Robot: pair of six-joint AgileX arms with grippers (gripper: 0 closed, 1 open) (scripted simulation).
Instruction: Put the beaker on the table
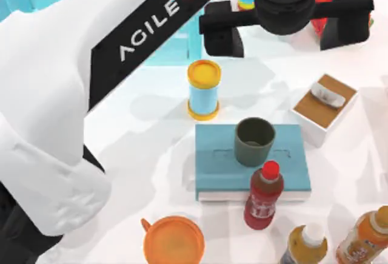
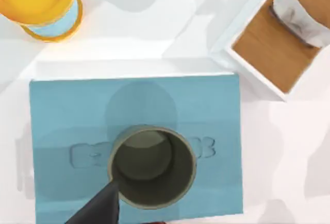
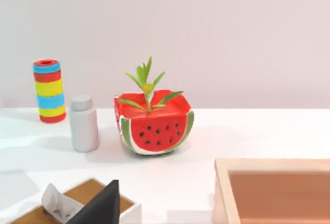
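The beaker (image 1: 254, 141) stands upright on the teal book (image 1: 213, 167) at the top view's centre — not on the table (image 1: 151, 155) — while the left gripper (image 1: 285, 26), fingers spread apart and empty, hangs at upper right.

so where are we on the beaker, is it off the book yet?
Not yet. Nothing is finished: the beaker stands upright on the teal book, not on the table. In hand: the left gripper is above the far side of the table, its wrist view looking down into the beaker. Left: grasp, lift, set it on bare tabletop.
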